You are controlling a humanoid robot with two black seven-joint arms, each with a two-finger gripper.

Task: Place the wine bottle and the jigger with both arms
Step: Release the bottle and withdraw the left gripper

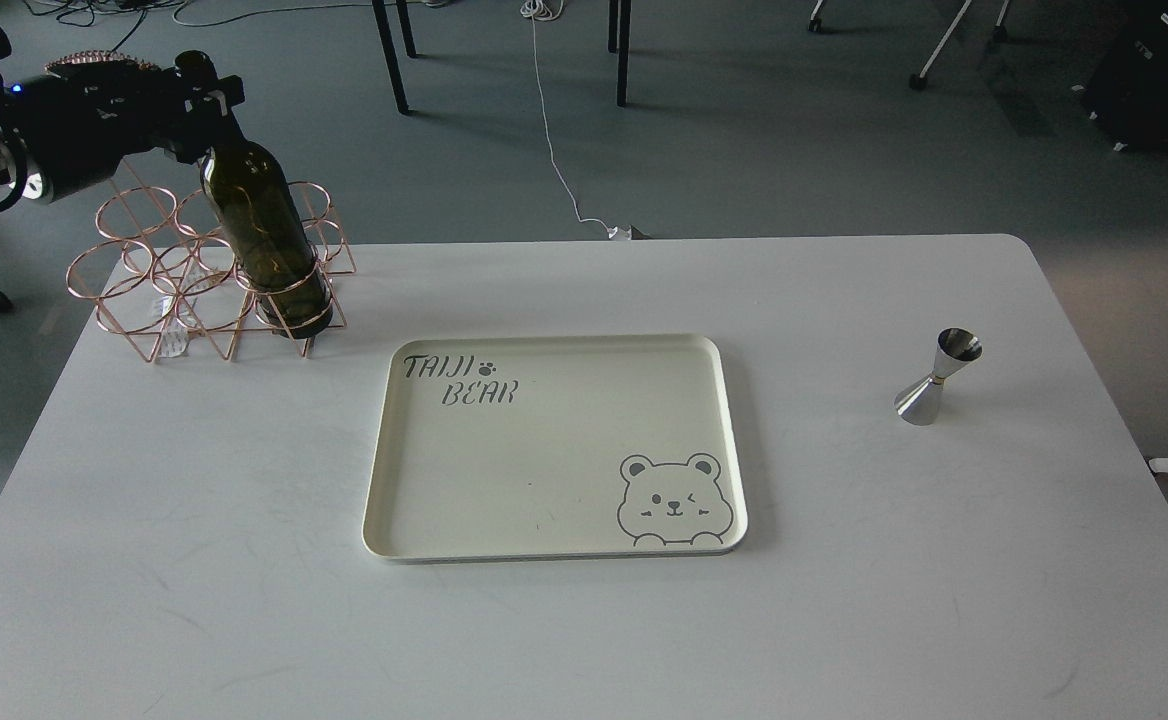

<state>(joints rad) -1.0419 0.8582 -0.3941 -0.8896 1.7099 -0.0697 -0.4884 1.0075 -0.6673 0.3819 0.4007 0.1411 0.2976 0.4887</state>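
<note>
The dark olive-green wine bottle [262,230] stands in the front right ring of a rose-gold wire rack [159,280] at the table's far left. My left gripper [206,95] is shut on the bottle's neck near the top, with the arm coming in from the upper left. The shiny steel jigger [937,378] stands upright on the table at the right, with nothing touching it. My right arm is out of view.
A cream tray [556,440] printed with "TAIJI BEAR" and a bear face lies in the middle of the white table [584,620]. Chair and table legs and a cable stand on the floor beyond the far edge.
</note>
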